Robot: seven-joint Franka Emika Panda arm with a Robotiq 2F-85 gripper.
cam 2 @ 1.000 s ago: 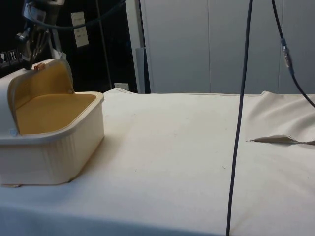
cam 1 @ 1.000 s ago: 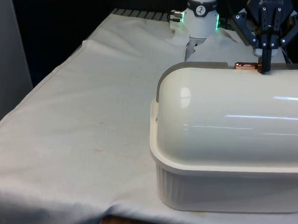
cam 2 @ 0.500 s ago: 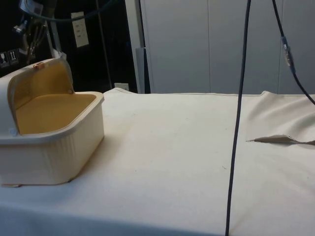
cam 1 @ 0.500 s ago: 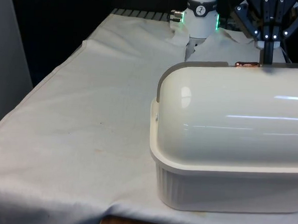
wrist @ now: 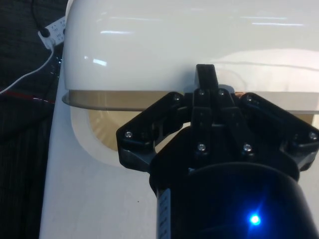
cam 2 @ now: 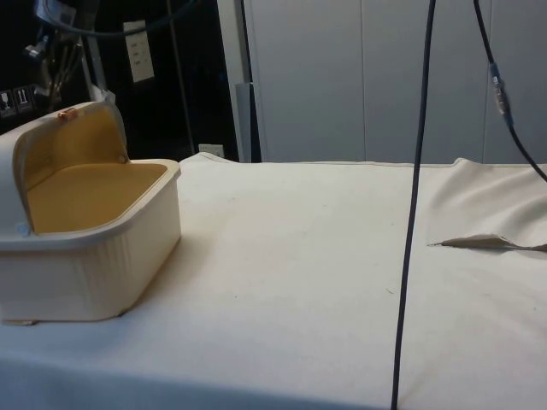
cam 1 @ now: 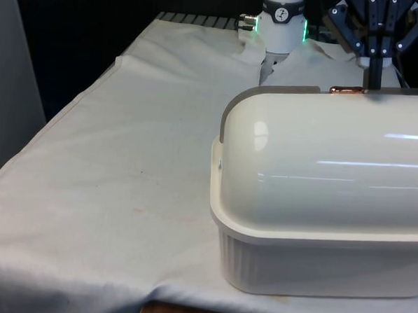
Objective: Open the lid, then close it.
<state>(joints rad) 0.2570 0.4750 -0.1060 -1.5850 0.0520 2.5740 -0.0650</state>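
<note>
A cream bread box [cam 1: 317, 239] stands at the front view's right with its domed lid [cam 1: 322, 141] rolled back. The side view shows the open lid [cam 2: 64, 128] and the tan inside of the bread box [cam 2: 94, 192]. A copper handle [cam 1: 344, 89] sits on the lid's top edge. My gripper [cam 1: 373, 79] hangs just above that edge, beside the handle and a little towards the front view's right, with its fingers shut on nothing. From the wrist, the gripper [wrist: 205, 74] points at the lid [wrist: 199, 45]. In the side view the gripper [cam 2: 51, 77] is above the handle [cam 2: 63, 113].
The robot's base [cam 1: 282, 23] stands just behind the box. A black cable [cam 2: 414, 213] hangs down across the side view. The white cloth [cam 2: 487, 242] is folded up at the side view's right. The table edge runs along the front view's left.
The gripper has lifted a little off the lid's top edge by the handle. The lid has stayed rolled back.
</note>
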